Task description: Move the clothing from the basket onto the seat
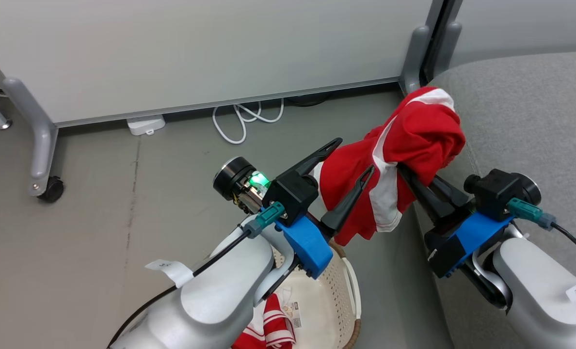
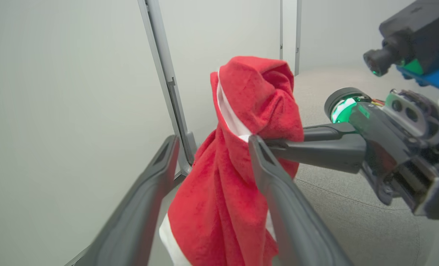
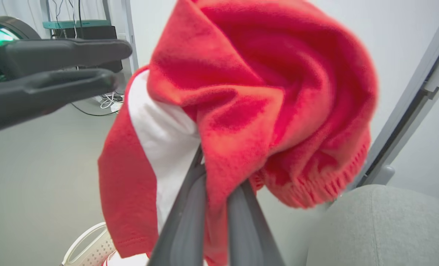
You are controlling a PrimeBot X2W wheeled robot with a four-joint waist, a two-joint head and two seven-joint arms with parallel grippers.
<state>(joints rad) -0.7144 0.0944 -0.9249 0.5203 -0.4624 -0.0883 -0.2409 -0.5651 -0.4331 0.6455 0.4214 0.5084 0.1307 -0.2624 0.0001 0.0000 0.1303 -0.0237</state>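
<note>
Clothing (image 1: pixel 414 140) soft, light, floppy; hanging at the left edge of the seat (image 1: pixel 525 111), clamped in right gripper (image 1: pixel 407 174); left gripper (image 1: pixel 355 155) spread apart beside it; probably best pinched at bunched folds

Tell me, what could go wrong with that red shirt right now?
1. The right gripper alone pinches the red garment, and most of it hangs beside the seat, above the floor. Released here, it would likely drop to the floor.
2. The open left gripper has its fingers right beside the hanging cloth; pulling back, a finger might snag it and tug it loose.
</note>
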